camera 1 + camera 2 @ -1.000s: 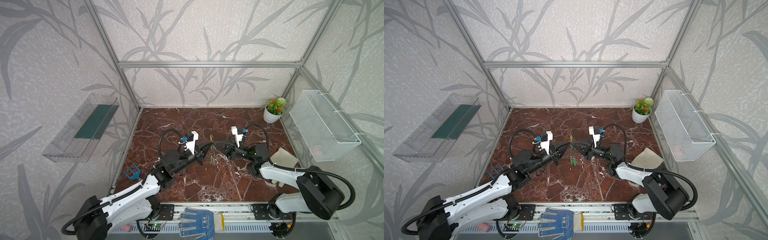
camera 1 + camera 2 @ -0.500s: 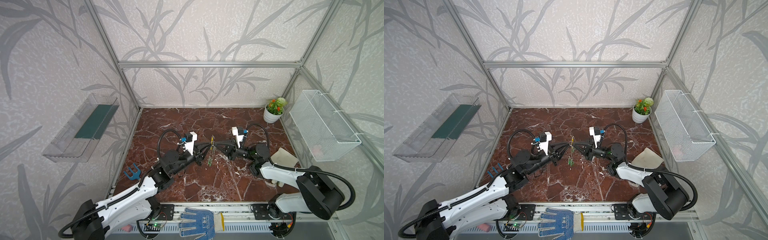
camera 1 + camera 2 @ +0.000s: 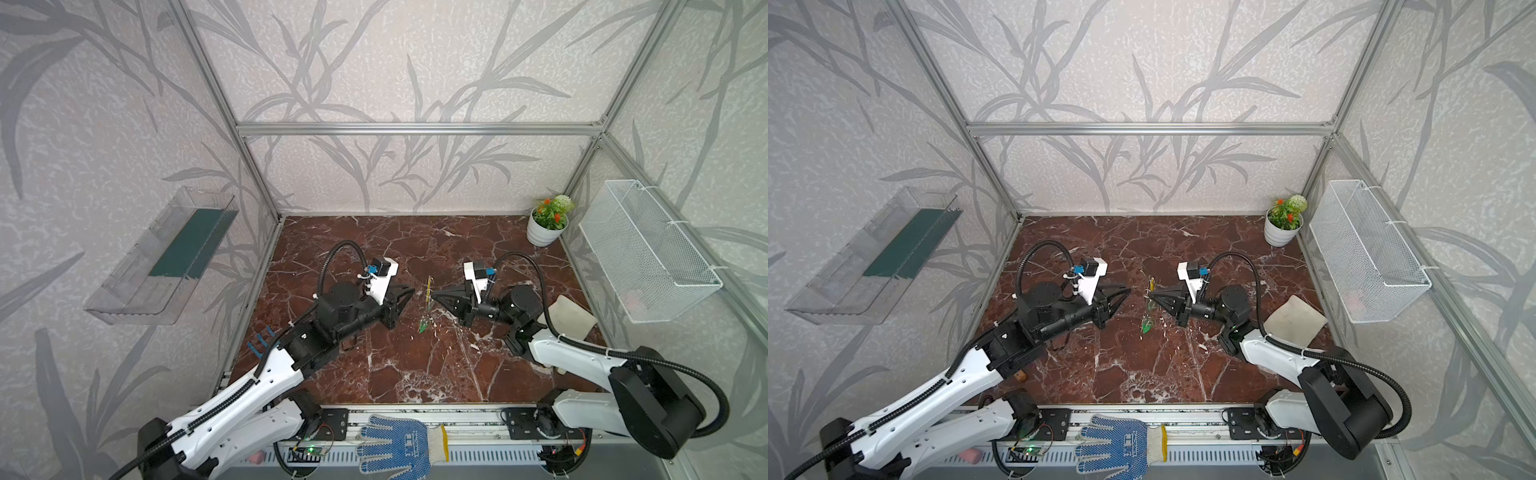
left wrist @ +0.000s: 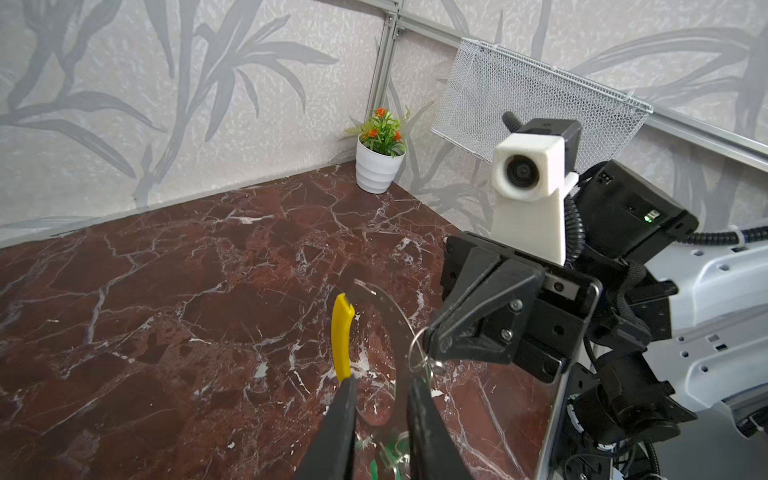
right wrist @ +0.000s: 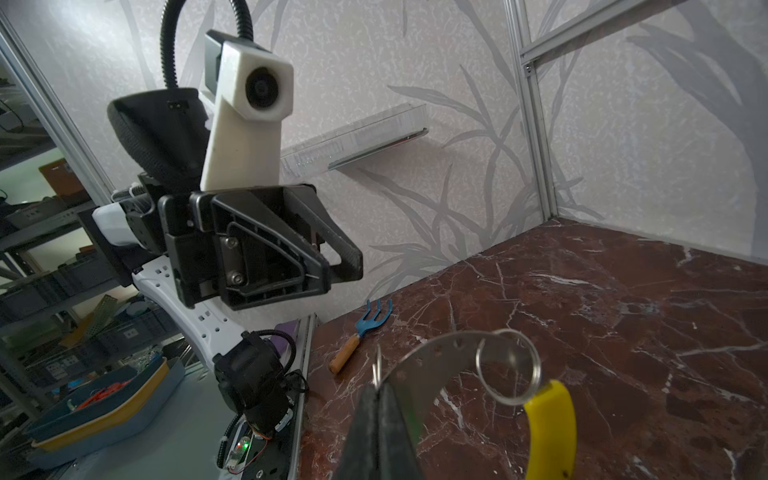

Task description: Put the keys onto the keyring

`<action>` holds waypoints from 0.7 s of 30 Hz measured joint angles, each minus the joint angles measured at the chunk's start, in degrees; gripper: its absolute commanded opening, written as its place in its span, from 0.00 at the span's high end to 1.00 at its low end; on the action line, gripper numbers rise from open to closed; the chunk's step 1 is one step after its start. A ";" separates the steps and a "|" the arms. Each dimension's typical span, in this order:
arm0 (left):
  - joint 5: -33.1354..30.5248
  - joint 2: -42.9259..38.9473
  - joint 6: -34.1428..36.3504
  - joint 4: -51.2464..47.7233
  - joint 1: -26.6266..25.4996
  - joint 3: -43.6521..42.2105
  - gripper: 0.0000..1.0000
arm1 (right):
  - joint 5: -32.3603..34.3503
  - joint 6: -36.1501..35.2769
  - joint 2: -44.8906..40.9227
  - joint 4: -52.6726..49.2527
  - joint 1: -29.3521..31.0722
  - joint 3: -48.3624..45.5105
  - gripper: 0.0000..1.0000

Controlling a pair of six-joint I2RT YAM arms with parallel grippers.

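Right end effector (image 5: 377,388) here is pinched tight on the keyring (image 5: 436,349), holding it up off the surface (image 3: 415,374). The keys (image 3: 423,326) dangle just below my grip. My left end effector (image 4: 382,382) is slightly open, holding nothing, facing the keyring from close by.

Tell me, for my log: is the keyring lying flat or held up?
Held up: the right gripper pinches the keyring clear of the table, keys dangling below.
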 measured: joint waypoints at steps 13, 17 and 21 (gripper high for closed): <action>5.97 10.12 11.54 -22.18 0.09 12.79 0.81 | -0.55 -11.23 -0.68 -12.96 3.45 1.36 1.00; 7.41 12.24 13.38 -24.98 0.11 12.85 0.83 | -0.50 -13.53 -0.66 -15.39 3.91 2.03 1.00; 8.44 12.85 14.34 -25.68 0.31 12.85 0.83 | -0.55 -14.58 -0.42 -16.17 4.04 2.05 1.00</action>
